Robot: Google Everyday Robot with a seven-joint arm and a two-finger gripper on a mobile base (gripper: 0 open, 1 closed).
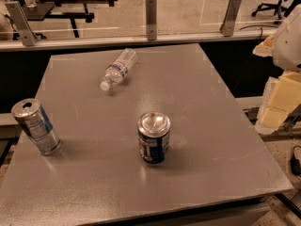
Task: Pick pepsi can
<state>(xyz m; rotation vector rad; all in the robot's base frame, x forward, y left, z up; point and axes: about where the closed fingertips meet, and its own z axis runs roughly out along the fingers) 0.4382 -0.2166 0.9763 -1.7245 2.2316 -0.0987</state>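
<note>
The pepsi can (153, 138) is a short, stout dark blue can with white and red markings and a shiny silver top. It stands upright near the middle of the grey table (94, 182), a little toward the front. My gripper is partly in view. Its cream fingers show beside my white arm (287, 55) at the right edge, beyond the table's side and well away from the can.
A taller, slimmer silver-and-blue can (35, 126) stands at the table's left edge. A clear plastic water bottle (118, 69) lies on its side toward the back. A glass barrier with metal posts (151, 18) runs behind the table.
</note>
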